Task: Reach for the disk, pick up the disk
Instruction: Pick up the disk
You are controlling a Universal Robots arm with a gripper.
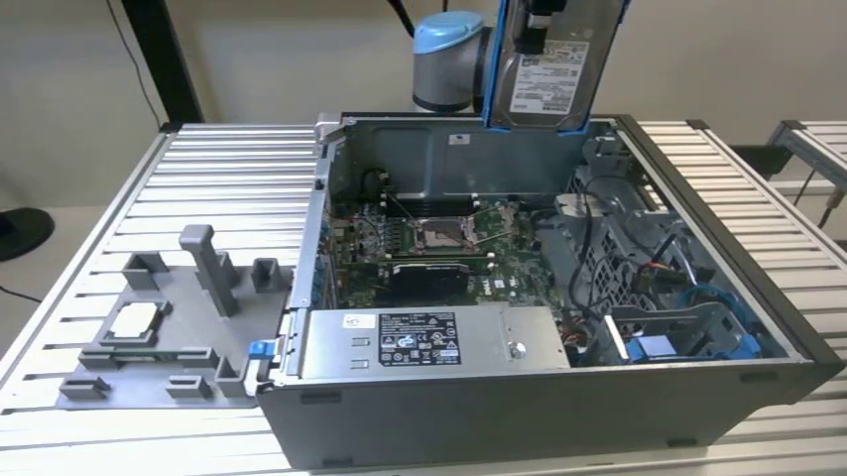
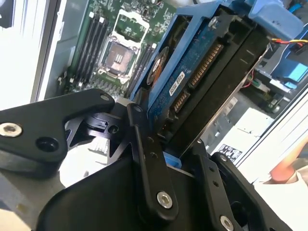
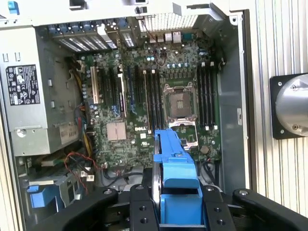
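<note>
You have one open computer case [image 1: 741, 387] on the slatted table [image 1: 225, 159], one grey fixture [image 1: 159, 337] on the exterior view's left holding one CPU chip [image 1: 137, 321], and one disk [image 1: 562, 64]. The disk hangs above the case's rear, long axis vertical, label facing the camera. Your gripper [image 2: 168, 144] is clenched on the disk's blue rail [image 3: 175, 168], its black fingers [image 2: 149, 163] on either side.

Open air above the computer case [image 1: 741, 397], disk [image 1: 556, 69] clear of its walls
</note>
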